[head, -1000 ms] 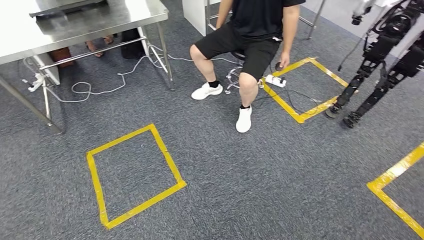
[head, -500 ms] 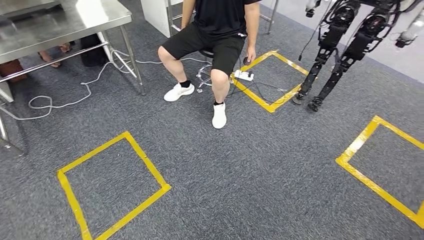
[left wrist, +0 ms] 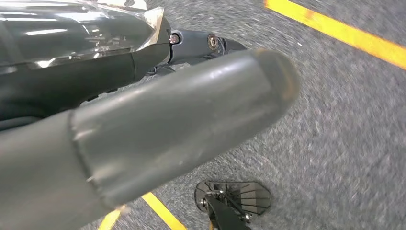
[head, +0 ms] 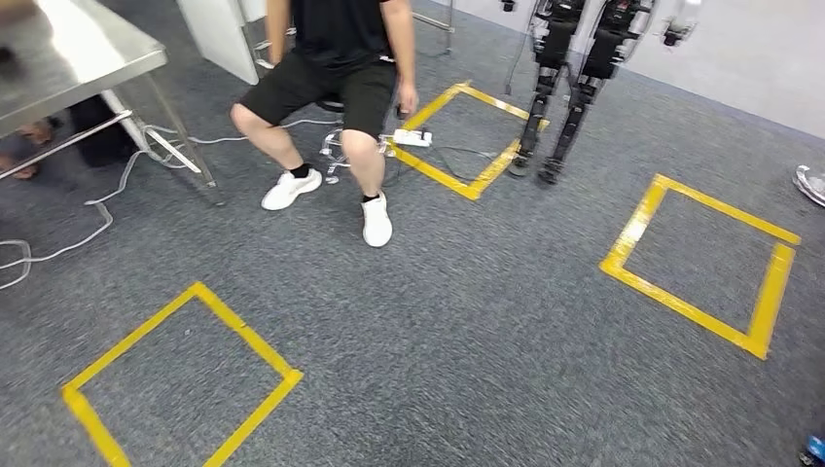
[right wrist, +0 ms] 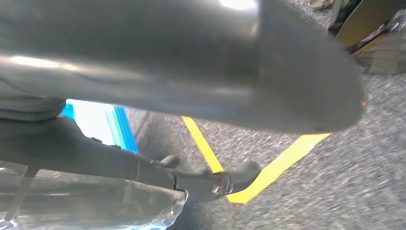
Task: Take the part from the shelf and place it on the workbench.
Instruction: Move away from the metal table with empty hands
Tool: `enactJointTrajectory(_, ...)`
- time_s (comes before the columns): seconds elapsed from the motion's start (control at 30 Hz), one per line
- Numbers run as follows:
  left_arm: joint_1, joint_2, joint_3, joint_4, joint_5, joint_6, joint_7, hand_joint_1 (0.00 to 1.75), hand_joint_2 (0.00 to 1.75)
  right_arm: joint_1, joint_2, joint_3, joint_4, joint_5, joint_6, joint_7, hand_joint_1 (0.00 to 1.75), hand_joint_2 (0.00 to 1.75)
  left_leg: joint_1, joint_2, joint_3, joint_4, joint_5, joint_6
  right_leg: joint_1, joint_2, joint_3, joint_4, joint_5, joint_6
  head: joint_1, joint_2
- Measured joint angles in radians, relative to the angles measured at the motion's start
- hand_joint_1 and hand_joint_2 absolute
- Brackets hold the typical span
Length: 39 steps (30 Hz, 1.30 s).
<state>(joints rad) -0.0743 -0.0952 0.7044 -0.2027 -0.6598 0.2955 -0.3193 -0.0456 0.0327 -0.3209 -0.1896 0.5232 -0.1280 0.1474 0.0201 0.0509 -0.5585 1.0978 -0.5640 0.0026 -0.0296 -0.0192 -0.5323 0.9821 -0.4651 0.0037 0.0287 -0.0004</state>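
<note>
Presently the robot appears to be mid-turn on the carpet, walking between stations. Whether it is heading for the shelf or back to the bench cannot be told.

The left hand point(left wrist: 163, 129) hangs low over the floor, thumb and dark fingers lying roughly straight. Glossy clear film lies along the fingers, and I cannot tell how far the hand is open or whether it holds anything. The right hand point(right wrist: 191, 62) reads the same, and the same doubt applies. Where the part is cannot be told.

To do the step well, in my judgement:
- Finish the turn before striding.
- Keep both arms quiet at the sides.
- Pass well apart from the seated person point(head: 331, 68), the loose cable point(head: 58, 243) and the standing robot point(head: 569, 68).

Against the earlier frames, the whole head view has swung, so the camera has turned, not the things. The steel table point(head: 88, 49) now sits at the left edge. The right tape square point(head: 632, 233) has come fully into view.
</note>
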Motion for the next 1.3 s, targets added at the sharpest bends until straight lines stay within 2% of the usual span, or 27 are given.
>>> enactJointTrajectory(0.03, 0.003, 0.0, 0.0, 0.0, -0.004, 0.0, 0.001, 0.0, 0.0, 0.0, 0.0, -0.001, 0.0, -0.005, -0.002, 0.003, 0.0, 0.0, 0.001, -0.027, -0.028, 0.066, -0.039, -0.002, 0.002, 0.011, -0.004, 0.0, 0.003, -0.005, -0.002, 0.0)
enactJointTrajectory(0.07, 0.006, -0.001, -0.001, 0.0, -0.009, -0.001, 0.002, 0.0, 0.0, 0.001, 0.001, -0.003, 0.0, -0.012, -0.004, 0.007, 0.0, 0.0, 0.002, -0.042, -0.056, 0.132, -0.07, -0.004, 0.004, 0.023, -0.007, 0.0, 0.005, -0.009, -0.003, 0.0)
enactJointTrajectory(0.1, 0.008, -0.001, -0.002, 0.001, -0.016, -0.003, 0.004, 0.0, 0.0, 0.002, 0.003, -0.006, 0.0, -0.02, -0.008, 0.011, 0.0, 0.0, 0.002, -0.048, -0.076, 0.177, -0.084, -0.007, 0.005, 0.036, -0.009, 0.001, 0.007, -0.009, -0.003, 0.0)
enactJointTrajectory(0.13, 0.009, -0.001, -0.003, 0.001, -0.026, -0.007, 0.006, 0.0, 0.0, 0.004, 0.005, -0.011, 0.0, -0.027, -0.012, 0.014, 0.0, 0.0, 0.004, -0.05, -0.08, 0.187, -0.077, -0.009, 0.005, 0.049, -0.01, 0.002, 0.008, -0.009, -0.004, 0.0)
enactJointTrajectory(0.2, 0.008, 0.0, -0.008, 0.001, -0.045, -0.018, 0.017, 0.0, 0.0, 0.007, 0.01, -0.021, 0.0, -0.036, -0.021, 0.02, 0.0, 0.0, 0.011, -0.061, -0.038, 0.099, -0.013, -0.012, 0.002, 0.076, -0.01, 0.007, 0.008, -0.006, -0.004, 0.0)
enactJointTrajectory(0.27, 0.005, -0.001, -0.017, 0.002, -0.062, -0.028, 0.034, 0.0, 0.0, 0.004, 0.015, -0.028, 0.0, -0.039, -0.029, 0.025, 0.0, 0.0, 0.02, -0.105, 0.018, -0.023, 0.039, -0.015, 0.005, 0.101, -0.019, 0.022, 0.006, 0.003, -0.006, 0.0)
enactJointTrajectory(0.33, 0.0, -0.001, -0.027, 0.002, -0.074, -0.032, 0.053, 0.0, 0.0, 0.0, 0.018, -0.032, 0.0, -0.039, -0.034, 0.03, 0.0, 0.0, 0.018, -0.128, 0.033, -0.067, 0.044, -0.01, 0.009, 0.122, -0.036, 0.031, 0.008, 0.02, -0.008, 0.0)
enactJointTrajectory(0.4, -0.009, -0.003, -0.035, 0.003, -0.082, -0.033, 0.071, 0.0, 0.0, 0.001, 0.02, -0.034, 0.001, -0.038, -0.035, 0.036, 0.0, 0.0, 0.01, -0.106, 0.03, -0.072, 0.051, 0.008, 0.01, 0.138, -0.053, 0.029, 0.016, 0.037, -0.008, 0.0)
enactJointTrajectory(0.47, -0.017, -0.006, -0.043, 0.003, -0.086, -0.033, 0.081, 0.0, 0.0, 0.002, 0.022, -0.037, 0.001, -0.037, -0.036, 0.039, 0.0, 0.0, 0.009, -0.081, 0.029, -0.083, 0.063, 0.029, 0.011, 0.109, -0.077, 0.062, 0.0, 0.042, -0.006, 0.0)
enactJointTrajectory(0.53, -0.019, -0.007, -0.048, 0.002, -0.086, -0.033, 0.085, 0.0, 0.0, 0.0, 0.024, -0.038, 0.001, -0.036, -0.036, 0.04, 0.0, 0.0, 0.006, -0.054, 0.027, -0.088, 0.067, 0.041, 0.011, 0.056, -0.13, 0.171, -0.054, 0.035, -0.002, 0.0)
enactJointTrajectory(0.6, -0.02, -0.007, -0.05, 0.002, -0.086, -0.033, 0.088, 0.0, 0.0, -0.002, 0.025, -0.039, 0.001, -0.035, -0.036, 0.04, 0.0, 0.0, 0.001, -0.022, 0.025, -0.088, 0.068, 0.043, 0.01, 0.035, -0.186, 0.293, -0.102, 0.036, 0.0, 0.0)
enactJointTrajectory(0.63, -0.021, -0.007, -0.051, 0.003, -0.086, -0.033, 0.088, 0.0, 0.0, -0.001, 0.025, -0.039, 0.001, -0.035, -0.036, 0.04, 0.0, 0.0, -0.001, -0.008, 0.024, -0.087, 0.067, 0.043, 0.009, 0.032, -0.192, 0.315, -0.107, 0.041, 0.0, 0.0)
enactJointTrajectory(0.67, -0.021, -0.007, -0.051, 0.003, -0.086, -0.033, 0.088, 0.0, 0.0, 0.0, 0.025, -0.04, 0.001, -0.035, -0.036, 0.041, 0.0, 0.0, -0.002, 0.005, 0.024, -0.087, 0.067, 0.042, 0.008, 0.028, -0.176, 0.296, -0.097, 0.049, 0.0, 0.0)
enactJointTrajectory(0.7, -0.023, -0.008, -0.051, 0.003, -0.086, -0.033, 0.089, 0.0, 0.0, 0.001, 0.025, -0.041, 0.001, -0.035, -0.036, 0.041, 0.0, 0.0, -0.002, 0.017, 0.025, -0.087, 0.067, 0.041, 0.008, 0.019, -0.14, 0.238, -0.077, 0.056, 0.0, 0.0)
enactJointTrajectory(0.77, -0.026, -0.009, -0.051, 0.003, -0.086, -0.033, 0.089, 0.0, 0.0, -0.002, 0.025, -0.043, 0.001, -0.032, -0.035, 0.042, 0.0, 0.0, -0.006, 0.038, 0.029, -0.087, 0.064, 0.035, 0.013, -0.027, -0.057, 0.096, -0.035, 0.058, 0.0, 0.0)
enactJointTrajectory(0.83, -0.03, -0.011, -0.051, 0.003, -0.086, -0.032, 0.092, 0.0, 0.0, -0.006, 0.026, -0.044, 0.001, -0.026, -0.035, 0.042, 0.0, 0.0, -0.011, 0.056, 0.033, -0.086, 0.06, 0.024, 0.022, -0.053, -0.024, 0.029, -0.016, 0.044, -0.001, 0.0)
enactJointTrajectory(0.9, -0.035, -0.015, -0.051, 0.003, -0.086, -0.03, 0.099, 0.0, 0.0, -0.006, 0.026, -0.045, 0.001, -0.019, -0.034, 0.042, 0.0, 0.0, -0.01, 0.074, 0.038, -0.087, 0.057, 0.011, 0.026, -0.032, -0.026, 0.026, -0.009, 0.026, -0.002, 0.0)
enactJointTrajectory(0.93, -0.039, -0.017, -0.051, 0.003, -0.085, -0.028, 0.104, 0.0, 0.0, -0.005, 0.026, -0.045, 0.001, -0.015, -0.033, 0.043, 0.0, 0.0, -0.008, 0.066, 0.039, -0.082, 0.052, 0.005, 0.022, -0.021, -0.026, 0.022, -0.006, 0.019, -0.004, 0.0)
enactJointTrajectory(1.0, -0.042, -0.021, -0.051, 0.004, -0.084, -0.022, 0.11, 0.0, 0.0, -0.005, 0.026, -0.045, 0.001, -0.006, -0.032, 0.043, 0.0, 0.0, -0.002, 0.015, 0.016, -0.024, 0.009, -0.004, 0.011, -0.001, -0.019, 0.015, 0.003, 0.001, -0.009, 0.0)
enactJointTrajectory(1.03, -0.041, -0.021, -0.051, 0.004, -0.083, -0.02, 0.113, 0.0, 0.0, -0.006, 0.027, -0.044, 0.001, -0.001, -0.032, 0.043, 0.0, 0.0, 0.001, -0.018, -0.009, 0.035, -0.025, -0.007, 0.009, 0.009, -0.021, 0.014, 0.005, -0.006, -0.011, 0.0)
enactJointTrajectory(1.07, -0.039, -0.022, -0.051, 0.005, -0.083, -0.016, 0.117, 0.0, 0.0, -0.008, 0.028, -0.044, 0.001, 0.003, -0.032, 0.043, 0.0, 0.0, 0.002, -0.038, -0.041, 0.104, -0.06, -0.009, 0.01, 0.021, -0.022, 0.014, 0.007, -0.011, -0.013, 0.0)
enactJointTrajectory(1.1, -0.038, -0.024, -0.051, 0.006, -0.083, -0.008, 0.123, 0.0, 0.0, -0.009, 0.03, -0.044, 0.001, 0.008, -0.031, 0.044, 0.0, 0.0, 0.003, -0.047, -0.071, 0.166, -0.085, -0.01, 0.012, 0.034, -0.024, 0.014, 0.008, -0.013, -0.013, 0.0)
enactJointTrajectory(1.13, -0.037, -0.027, -0.05, 0.006, -0.085, 0.002, 0.132, 0.0, 0.0, -0.009, 0.031, -0.044, 0.001, 0.011, -0.03, 0.045, 0.0, 0.0, 0.003, -0.051, -0.09, 0.2, -0.089, -0.012, 0.013, 0.047, -0.024, 0.014, 0.008, -0.014, -0.013, 0.0)
enactJointTrajectory(1.17, -0.038, -0.031, -0.051, 0.006, -0.089, 0.012, 0.142, 0.0, 0.0, -0.009, 0.032, -0.044, 0.001, 0.014, -0.029, 0.046, 0.0, 0.0, 0.005, -0.053, -0.092, 0.198, -0.073, -0.013, 0.014, 0.062, -0.024, 0.015, 0.009, -0.014, -0.013, 0.0)
enactJointTrajectory(1.2, -0.04, -0.036, -0.051, 0.007, -0.094, 0.02, 0.151, 0.0, 0.0, -0.009, 0.033, -0.043, 0.001, 0.015, -0.025, 0.047, 0.0, 0.0, 0.008, -0.057, -0.076, 0.158, -0.04, -0.014, 0.013, 0.076, -0.023, 0.017, 0.009, -0.014, -0.014, 0.0)
enactJointTrajectory(1.27, -0.046, -0.043, -0.051, 0.007, -0.104, 0.025, 0.165, 0.0, 0.0, -0.011, 0.033, -0.043, 0.001, 0.017, -0.018, 0.048, 0.0, 0.0, 0.017, -0.093, -0.022, 0.03, 0.031, -0.014, 0.015, 0.102, -0.026, 0.026, 0.007, -0.01, -0.014, 0.0)
enactJointTrajectory(1.3, -0.049, -0.047, -0.051, 0.007, -0.106, 0.025, 0.17, 0.0, 0.0, -0.013, 0.033, -0.043, 0.001, 0.02, -0.015, 0.047, 0.0, 0.0, 0.02, -0.113, -0.004, -0.019, 0.05, -0.013, 0.017, 0.114, -0.031, 0.032, 0.006, -0.005, -0.013, 0.0)
